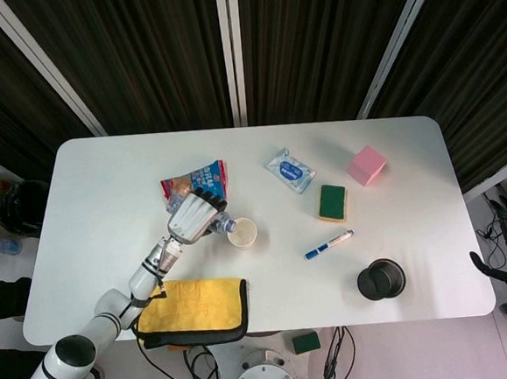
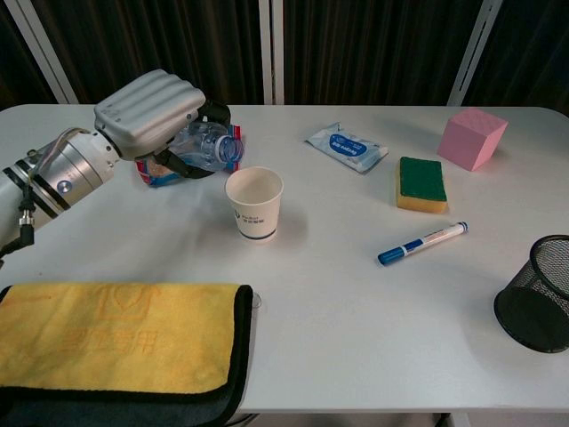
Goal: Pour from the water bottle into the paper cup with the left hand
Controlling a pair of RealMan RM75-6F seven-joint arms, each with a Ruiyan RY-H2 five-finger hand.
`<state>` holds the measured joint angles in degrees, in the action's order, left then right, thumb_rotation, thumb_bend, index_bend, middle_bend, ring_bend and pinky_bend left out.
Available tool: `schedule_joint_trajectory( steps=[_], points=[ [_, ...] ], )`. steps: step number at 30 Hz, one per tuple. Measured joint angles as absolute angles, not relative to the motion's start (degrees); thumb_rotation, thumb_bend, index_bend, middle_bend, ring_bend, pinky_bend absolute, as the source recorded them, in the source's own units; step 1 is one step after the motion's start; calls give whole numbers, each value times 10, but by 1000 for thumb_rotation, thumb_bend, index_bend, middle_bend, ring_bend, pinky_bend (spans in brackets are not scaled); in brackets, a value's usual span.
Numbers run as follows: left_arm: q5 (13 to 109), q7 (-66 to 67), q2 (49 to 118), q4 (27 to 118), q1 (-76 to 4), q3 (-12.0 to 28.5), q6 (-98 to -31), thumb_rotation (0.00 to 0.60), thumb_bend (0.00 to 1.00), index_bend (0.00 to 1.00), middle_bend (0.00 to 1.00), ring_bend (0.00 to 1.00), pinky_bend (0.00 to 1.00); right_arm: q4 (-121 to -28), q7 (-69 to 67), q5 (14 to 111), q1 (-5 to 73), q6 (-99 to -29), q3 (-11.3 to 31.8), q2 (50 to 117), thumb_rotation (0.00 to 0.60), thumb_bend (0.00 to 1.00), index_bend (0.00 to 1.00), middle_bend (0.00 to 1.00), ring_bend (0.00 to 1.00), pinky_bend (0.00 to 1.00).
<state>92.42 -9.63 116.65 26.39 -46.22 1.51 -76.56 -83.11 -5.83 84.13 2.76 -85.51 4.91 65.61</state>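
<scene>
The left hand (image 2: 147,111) grasps the clear plastic water bottle (image 2: 206,147) lying nearly level above the counter (image 2: 356,294), its open mouth pointing right, just beside the white paper cup (image 2: 254,203).

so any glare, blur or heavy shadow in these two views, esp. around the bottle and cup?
Chest view: sharp, even light; the left hand and water bottle show no motion blur, and the paper cup casts only a soft shadow. Head view: also evenly lit, no glare on the table, but the bottle is small and mostly hidden under the hand.
</scene>
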Motion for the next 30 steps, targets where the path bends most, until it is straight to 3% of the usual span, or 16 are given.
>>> schedule_joint_trajectory(
  steps=[10, 22, 30],
  points=[
    [890, -188, 1143, 321, -441, 48, -782, 600, 332, 793, 798, 668, 584, -834, -57, 843, 28, -858, 50, 655, 512, 242, 0, 0, 0, 0],
    [793, -479, 1038, 502, -366, 120, -757, 600, 337, 793, 797, 667, 579, -840, -49, 846, 32, -854, 49, 655, 512, 242, 0, 0, 0, 0],
    [782, -589, 1044, 455, -330, 117, -726, 600, 338, 799, 792, 663, 575, -859, -35, 847, 34, -859, 53, 647, 514, 241, 0, 0, 0, 0]
  ],
)
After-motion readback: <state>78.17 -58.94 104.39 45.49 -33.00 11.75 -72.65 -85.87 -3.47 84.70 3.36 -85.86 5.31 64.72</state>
